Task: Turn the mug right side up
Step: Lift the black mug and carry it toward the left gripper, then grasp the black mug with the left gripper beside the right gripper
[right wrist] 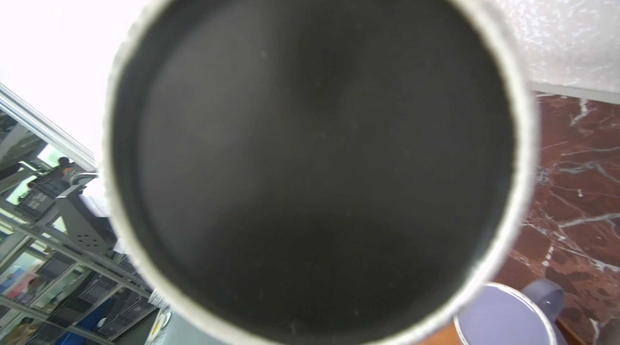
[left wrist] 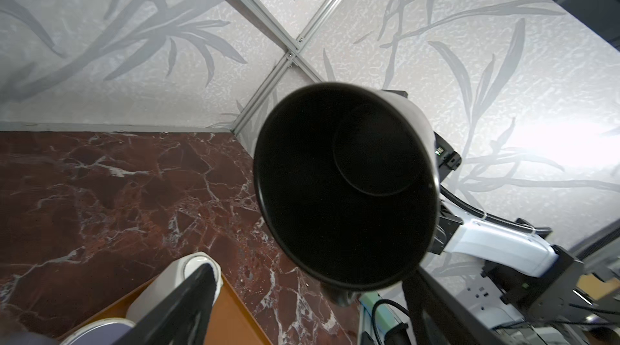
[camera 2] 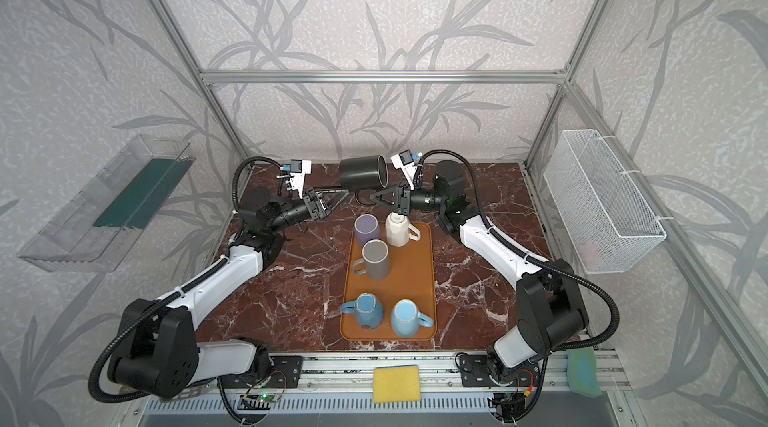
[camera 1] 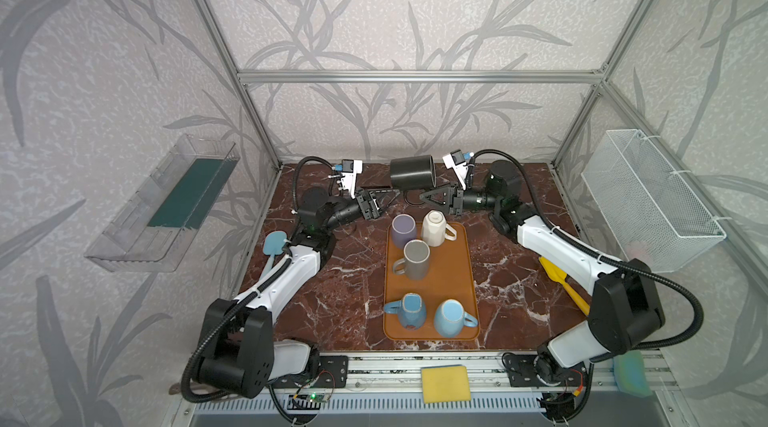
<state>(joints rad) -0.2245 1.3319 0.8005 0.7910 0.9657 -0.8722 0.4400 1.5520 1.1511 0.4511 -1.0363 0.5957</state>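
mug (camera 1: 411, 173): aloft behind tray (camera 1: 453, 279) | tray: on tabletop (camera 1: 332, 300), five cups (camera 1: 417, 258) on it | sponge (camera 1: 445, 383): before tray

A red-brown marble worktop (camera 1: 340, 288) carries an orange tray (camera 1: 453, 275) with five mugs: a lilac mug (camera 1: 403, 230) and a cream faceted mug (camera 1: 434, 229) at the far end, the cream one base up; a grey mug (camera 1: 417, 259) in the middle; a speckled blue mug (camera 1: 409, 312) and a pale blue mug (camera 1: 451, 317) at the near end. A pale blue spatula (camera 1: 275, 245) lies at the left edge, a yellow spatula (camera 1: 559, 279) at the right. A yellow sponge (camera 1: 445, 383) sits on the front rail (camera 1: 374, 371). A clear bin (camera 1: 162, 213) hangs at the left, a white wire basket (camera 1: 652, 204) at the right.
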